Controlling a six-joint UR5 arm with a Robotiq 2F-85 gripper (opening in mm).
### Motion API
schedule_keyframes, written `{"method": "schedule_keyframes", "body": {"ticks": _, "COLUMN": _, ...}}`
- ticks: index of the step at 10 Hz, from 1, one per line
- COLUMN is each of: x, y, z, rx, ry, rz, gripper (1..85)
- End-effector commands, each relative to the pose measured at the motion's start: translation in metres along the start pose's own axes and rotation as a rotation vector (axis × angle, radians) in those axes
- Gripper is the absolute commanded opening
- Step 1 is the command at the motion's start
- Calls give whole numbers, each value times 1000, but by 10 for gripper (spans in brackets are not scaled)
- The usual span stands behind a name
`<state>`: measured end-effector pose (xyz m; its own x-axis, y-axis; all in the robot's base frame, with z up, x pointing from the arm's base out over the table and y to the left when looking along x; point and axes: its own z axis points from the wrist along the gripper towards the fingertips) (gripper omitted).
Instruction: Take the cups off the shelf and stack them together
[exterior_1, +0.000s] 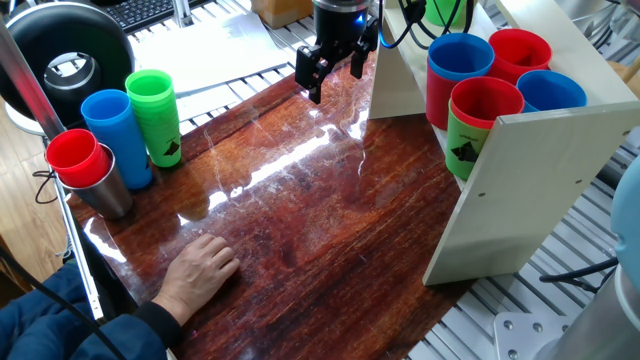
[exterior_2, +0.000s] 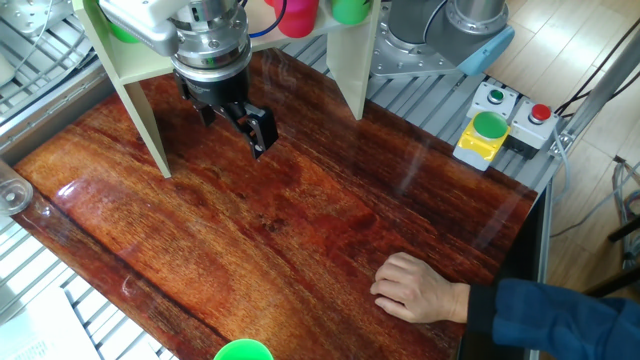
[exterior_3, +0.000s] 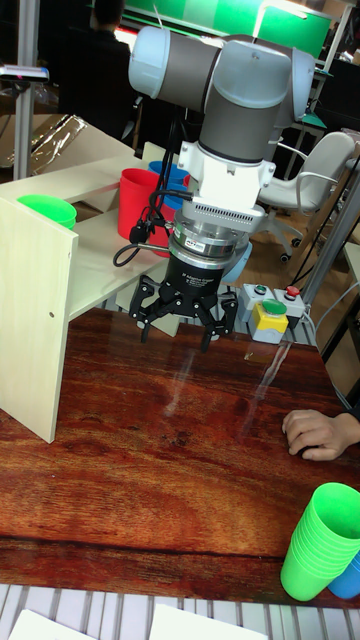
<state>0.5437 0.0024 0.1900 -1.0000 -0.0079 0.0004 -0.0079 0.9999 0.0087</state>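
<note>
The cups stand grouped on the cream shelf (exterior_1: 530, 190): a blue cup (exterior_1: 458, 62), a red cup (exterior_1: 520, 48), another blue cup (exterior_1: 552, 90), and a red cup (exterior_1: 485, 100) nested in a green cup with a black logo (exterior_1: 462, 150). In the tall fixed view a green cup (exterior_3: 47, 210) and a red cup (exterior_3: 138, 205) show on the shelf (exterior_3: 40, 320). My gripper (exterior_1: 335, 74) hangs open and empty over the table's far edge, left of the shelf. It also shows in the other two views (exterior_2: 235, 122) (exterior_3: 178, 326).
A tall blue cup column (exterior_1: 118, 135) and a green column (exterior_1: 157, 115) stand at the table's left, beside a red cup (exterior_1: 78, 158) in a steel tumbler (exterior_1: 106, 196). A person's hand (exterior_1: 200, 270) rests on the near table edge. A button box (exterior_2: 485, 135) sits beyond the table.
</note>
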Motion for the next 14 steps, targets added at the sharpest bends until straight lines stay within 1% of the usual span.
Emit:
{"method": "schedule_keyframes", "body": {"ticks": 1, "x": 9, "y": -35, "z": -3, "rx": 142, "ry": 42, "rz": -102, "gripper": 840}}
{"method": "schedule_keyframes", "body": {"ticks": 2, "x": 9, "y": -32, "z": -1, "rx": 145, "ry": 41, "rz": -93, "gripper": 13}}
{"method": "schedule_keyframes", "body": {"ticks": 4, "x": 6, "y": -21, "z": 4, "rx": 163, "ry": 35, "rz": -78, "gripper": 13}}
{"method": "schedule_keyframes", "body": {"ticks": 5, "x": 5, "y": -19, "z": 3, "rx": 163, "ry": 38, "rz": -79, "gripper": 13}}
{"method": "schedule_keyframes", "body": {"ticks": 6, "x": 6, "y": -19, "z": 2, "rx": 162, "ry": 44, "rz": -81, "gripper": 13}}
{"method": "schedule_keyframes", "body": {"ticks": 7, "x": 6, "y": -23, "z": -1, "rx": 165, "ry": 47, "rz": -95, "gripper": 13}}
{"method": "schedule_keyframes", "body": {"ticks": 8, "x": 8, "y": -27, "z": -5, "rx": 158, "ry": 48, "rz": -112, "gripper": 13}}
{"method": "schedule_keyframes", "body": {"ticks": 9, "x": 13, "y": -28, "z": -12, "rx": 147, "ry": 53, "rz": -129, "gripper": 13}}
{"method": "schedule_keyframes", "body": {"ticks": 10, "x": 20, "y": -31, "z": -21, "rx": 146, "ry": 60, "rz": -147, "gripper": 13}}
{"method": "schedule_keyframes", "body": {"ticks": 11, "x": 25, "y": -42, "z": -34, "rx": 189, "ry": 55, "rz": -182, "gripper": 13}}
{"method": "schedule_keyframes", "body": {"ticks": 12, "x": 32, "y": -46, "z": -48, "rx": 214, "ry": 52, "rz": -203, "gripper": 13}}
{"method": "schedule_keyframes", "body": {"ticks": 13, "x": 39, "y": -44, "z": -56, "rx": 215, "ry": 44, "rz": -214, "gripper": 13}}
{"method": "schedule_keyframes", "body": {"ticks": 14, "x": 39, "y": -44, "z": -61, "rx": 219, "ry": 25, "rz": -233, "gripper": 13}}
